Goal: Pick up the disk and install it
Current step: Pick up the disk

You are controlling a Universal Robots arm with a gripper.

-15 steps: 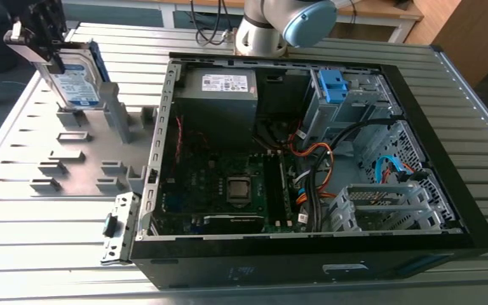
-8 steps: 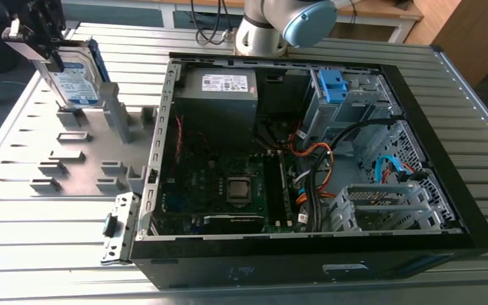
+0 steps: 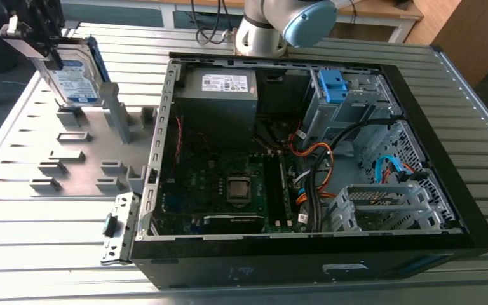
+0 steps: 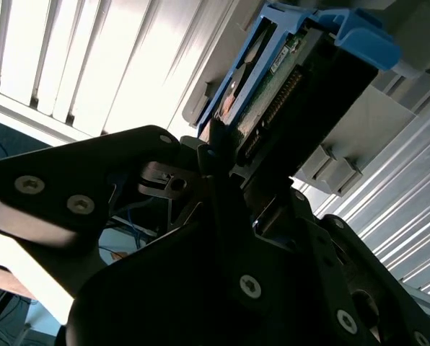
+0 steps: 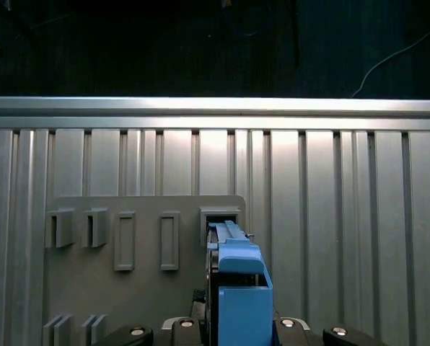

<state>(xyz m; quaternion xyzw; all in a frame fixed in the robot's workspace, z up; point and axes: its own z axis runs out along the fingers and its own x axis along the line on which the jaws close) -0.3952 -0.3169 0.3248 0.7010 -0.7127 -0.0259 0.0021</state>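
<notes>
Where the exterior view's left side begins, we see the gripper [image 3: 47, 51] pinching the disk [image 3: 73, 71] by its upper end, so the drive hangs upright directly beneath it, over the grey slotted fixture plate [image 3: 87, 145]. Further right, the open computer case [image 3: 269, 270] lies on the table [image 3: 40, 254], well apart from both.

Case [image 3: 312, 262] open; cables [image 3: 315, 152] cross beside drive cage [image 3: 388, 206]; rack post [image 3: 119, 117] beside disk [image 3: 73, 73]
</notes>
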